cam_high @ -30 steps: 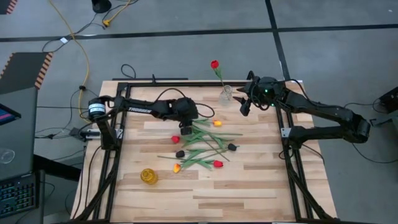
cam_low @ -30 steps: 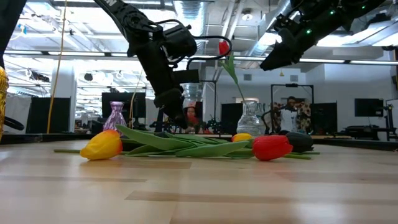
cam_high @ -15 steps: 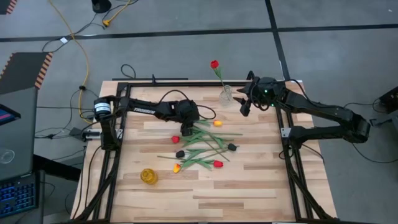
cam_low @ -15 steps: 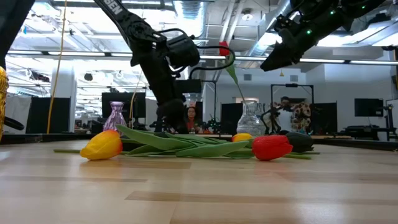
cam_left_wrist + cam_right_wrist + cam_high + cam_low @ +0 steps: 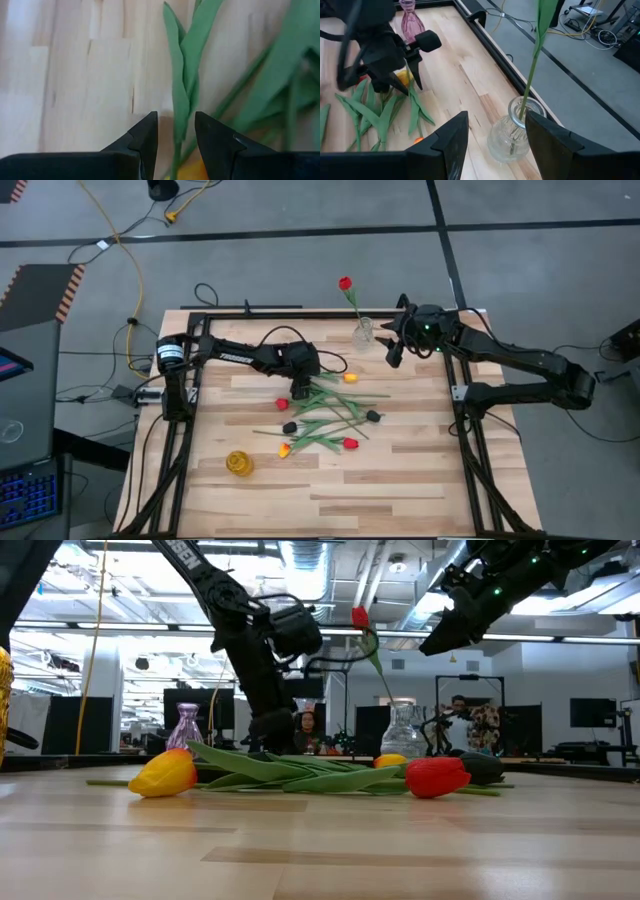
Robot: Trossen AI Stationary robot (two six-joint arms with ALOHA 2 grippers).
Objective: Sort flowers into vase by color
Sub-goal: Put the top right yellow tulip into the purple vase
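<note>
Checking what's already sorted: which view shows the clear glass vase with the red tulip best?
The right wrist view: the clear vase fills the foreground with the stem inside. The high view shows it small at the table's far edge; the low view shows it distant; the left wrist view misses it.

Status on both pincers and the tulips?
Left pincer open, straddling a green tulip stem in the pile. Right pincer open above clear glass vase holding one red tulip. Nothing blocking.

1. We see a wooden table [image 5: 400,470] with a black frame [image 5: 470,440].
2. A yellow cable [image 5: 125,250] snakes across the grey floor [image 5: 300,240].
3. Beyond the table stands a person [image 5: 463,720].
</note>
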